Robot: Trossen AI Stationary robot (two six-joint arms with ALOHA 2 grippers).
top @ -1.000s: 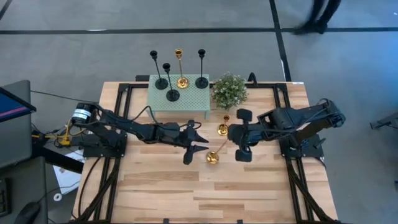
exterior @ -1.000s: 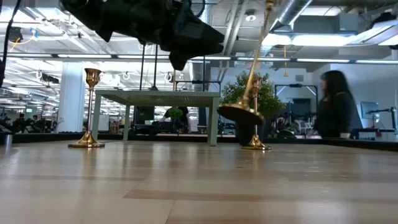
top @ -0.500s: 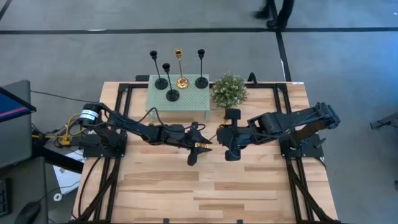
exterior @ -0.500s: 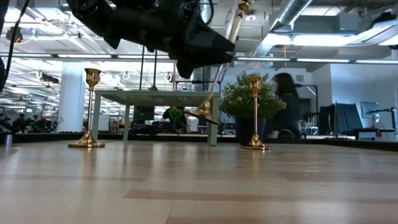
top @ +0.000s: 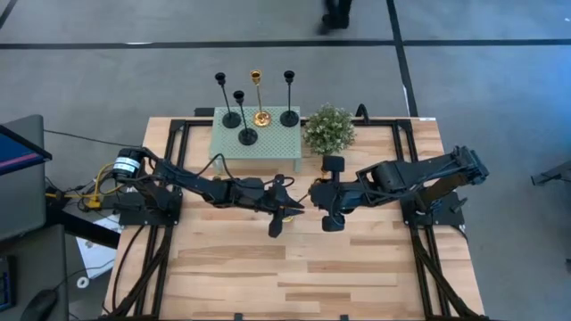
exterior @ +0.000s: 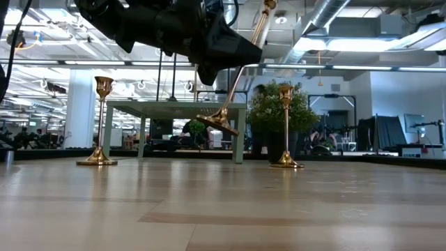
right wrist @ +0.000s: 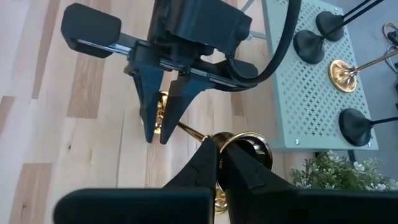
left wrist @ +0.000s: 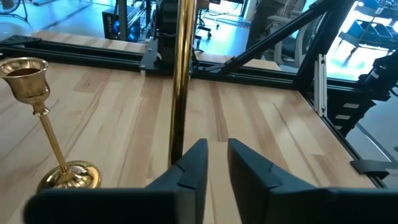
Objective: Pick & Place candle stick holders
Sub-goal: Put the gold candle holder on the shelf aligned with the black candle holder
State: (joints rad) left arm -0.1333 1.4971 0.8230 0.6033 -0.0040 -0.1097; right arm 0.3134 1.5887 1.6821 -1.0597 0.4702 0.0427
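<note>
Gold holders point(top: 258, 98) four, black holders point(top: 289, 98) three — right end effector point(top: 314, 193) clamps one; left end effector point(top: 291, 207) unclear.

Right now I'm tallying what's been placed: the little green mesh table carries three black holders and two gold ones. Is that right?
Not quite. The high view shows the green mesh table carrying three black holders but only one gold holder, standing among them. Another, the lifted gold holder, is gripped by the right gripper.
</note>
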